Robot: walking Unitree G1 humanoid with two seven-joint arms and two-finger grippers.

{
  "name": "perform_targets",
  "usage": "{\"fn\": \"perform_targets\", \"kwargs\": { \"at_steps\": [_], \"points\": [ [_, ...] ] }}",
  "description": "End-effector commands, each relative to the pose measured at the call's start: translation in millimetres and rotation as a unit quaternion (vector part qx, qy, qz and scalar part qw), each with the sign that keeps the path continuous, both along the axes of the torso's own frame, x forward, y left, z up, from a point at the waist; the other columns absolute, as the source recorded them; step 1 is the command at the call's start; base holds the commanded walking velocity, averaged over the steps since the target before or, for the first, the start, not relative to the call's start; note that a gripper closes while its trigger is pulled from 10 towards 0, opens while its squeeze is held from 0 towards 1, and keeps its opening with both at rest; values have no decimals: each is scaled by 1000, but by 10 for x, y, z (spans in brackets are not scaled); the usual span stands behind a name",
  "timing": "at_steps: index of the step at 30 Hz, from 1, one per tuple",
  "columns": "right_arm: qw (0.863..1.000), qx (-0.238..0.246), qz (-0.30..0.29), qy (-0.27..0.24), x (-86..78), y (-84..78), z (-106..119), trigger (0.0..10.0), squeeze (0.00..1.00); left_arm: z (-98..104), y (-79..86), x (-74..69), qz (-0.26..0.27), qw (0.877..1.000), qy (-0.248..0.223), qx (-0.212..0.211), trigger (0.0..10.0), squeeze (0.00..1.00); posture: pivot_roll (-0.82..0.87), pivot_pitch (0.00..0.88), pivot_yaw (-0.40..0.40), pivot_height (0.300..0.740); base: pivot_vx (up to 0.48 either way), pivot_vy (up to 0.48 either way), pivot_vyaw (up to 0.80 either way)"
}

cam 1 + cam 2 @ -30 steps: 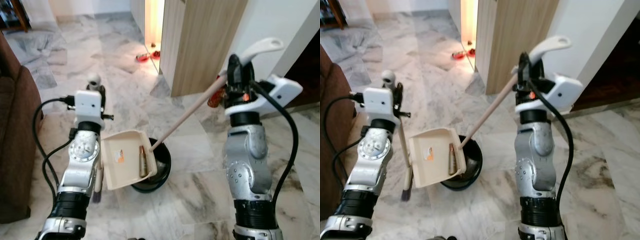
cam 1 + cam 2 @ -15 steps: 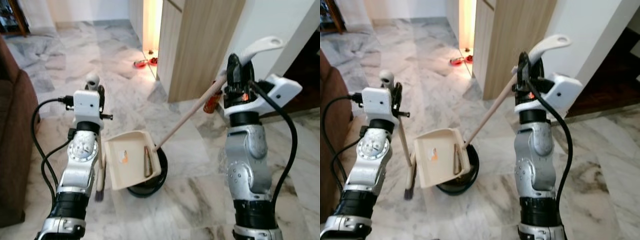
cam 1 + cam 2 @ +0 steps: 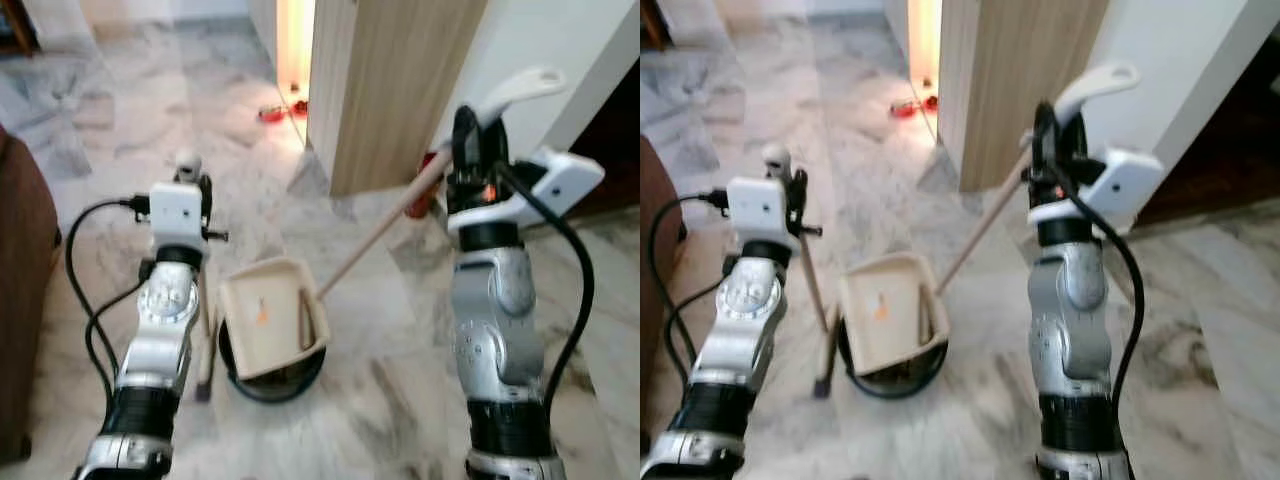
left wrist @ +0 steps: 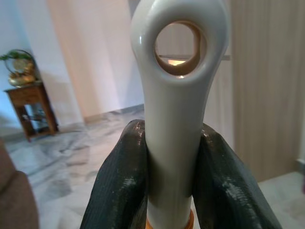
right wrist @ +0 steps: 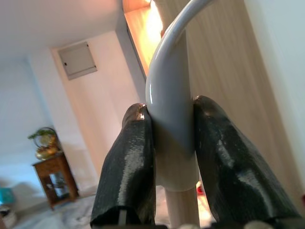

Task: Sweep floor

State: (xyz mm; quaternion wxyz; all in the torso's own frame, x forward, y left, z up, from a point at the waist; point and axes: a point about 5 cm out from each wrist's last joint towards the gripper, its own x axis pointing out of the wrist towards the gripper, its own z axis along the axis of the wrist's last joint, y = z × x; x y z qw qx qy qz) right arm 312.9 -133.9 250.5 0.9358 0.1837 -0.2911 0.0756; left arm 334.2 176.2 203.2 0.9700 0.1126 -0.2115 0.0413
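Observation:
My left gripper (image 3: 190,182) is shut on the white top of a broom handle (image 4: 171,119), with a black finger (image 4: 119,186) on each side. The thin broom stick (image 3: 812,285) runs down to its brush (image 3: 823,380) on the marble floor. My right gripper (image 3: 468,140) is raised at the right, shut on the curved white grip (image 5: 171,109) of the dustpan's long wooden handle (image 3: 370,245). The cream dustpan (image 3: 265,320) hangs between my arms, directly over a round black bin (image 3: 270,378). An orange mark shows inside the pan.
A wooden partition (image 3: 390,80) and a white wall stand close ahead on the right. A brown sofa (image 3: 20,300) edges the left side. Small red items (image 3: 275,112) lie on the floor by the lit doorway. Marble floor (image 3: 100,120) stretches ahead to the left.
The whole view has shifted and blurred as the camera moved. The dustpan has swung from beside the bin's rim to lie more squarely over the black bin. Both grips are unchanged.

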Motion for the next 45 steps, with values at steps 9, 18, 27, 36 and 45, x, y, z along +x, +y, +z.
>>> {"fn": "perform_targets", "kwargs": {
  "at_steps": [9,18,27,36,45],
  "points": [
    [994,-64,-11,-91,-153,98,280,10000,0,132,-85,-19,-15,999,-37,6,10000,0,128,92,-41,740,0,0,0],
    [984,-111,21,-137,-289,359,396,10000,0,130,-92,-24,-17,999,-38,4,10000,0,126,88,-43,740,0,0,0],
    [975,-147,16,-163,-357,484,431,10000,0,124,-112,-31,-21,999,-38,2,10000,0,123,84,-43,740,0,0,0],
    [972,-163,12,-169,-380,512,423,10000,0,124,-140,-33,-25,999,-40,-2,10000,0,124,77,-44,740,0,0,0],
    [967,-179,6,-182,-396,548,450,10000,0,128,-142,-29,-26,999,-42,-3,10000,0,122,77,-44,740,0,0,0]
  ]
}}
